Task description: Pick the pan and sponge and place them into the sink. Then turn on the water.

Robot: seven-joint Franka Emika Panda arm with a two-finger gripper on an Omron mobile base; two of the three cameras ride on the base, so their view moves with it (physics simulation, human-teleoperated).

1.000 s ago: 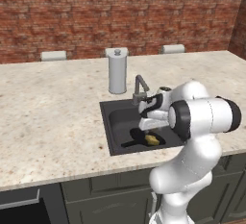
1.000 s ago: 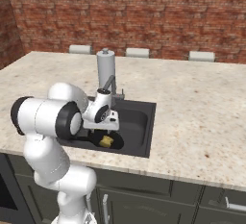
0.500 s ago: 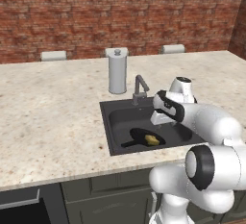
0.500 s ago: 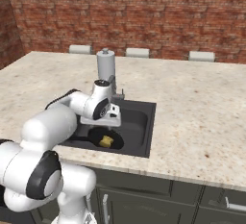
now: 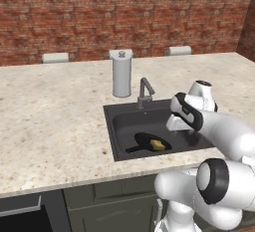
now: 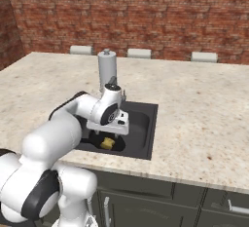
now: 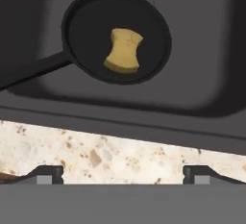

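Note:
The black pan (image 7: 91, 23) lies flat on the floor of the dark sink (image 5: 118, 121), its long handle (image 7: 29, 71) pointing away to one side. On the pan rests the yellow sponge (image 7: 124, 50), also seen as a yellow spot (image 5: 158, 145) from the left base. My gripper (image 7: 124, 175) hangs above the sink, apart from both, open, with nothing between its fingertips (image 7: 48, 174). From the right base the gripper (image 6: 109, 132) hovers over the basin next to the sponge (image 6: 107, 143). The grey faucet (image 5: 144, 92) stands at the sink's back edge. Water is out of view.
A tall grey paper-towel holder (image 5: 121, 74) stands just behind the faucet. Speckled beige counter (image 5: 55, 121) surrounds the sink, and a strip of the counter (image 7: 120, 155) lies under my fingertips. A brick wall (image 5: 124, 12) closes the back.
My arm has swung round: the elbow dropped low and the hand rose and shifted toward the sink's right side. Pan and sponge have stayed put.

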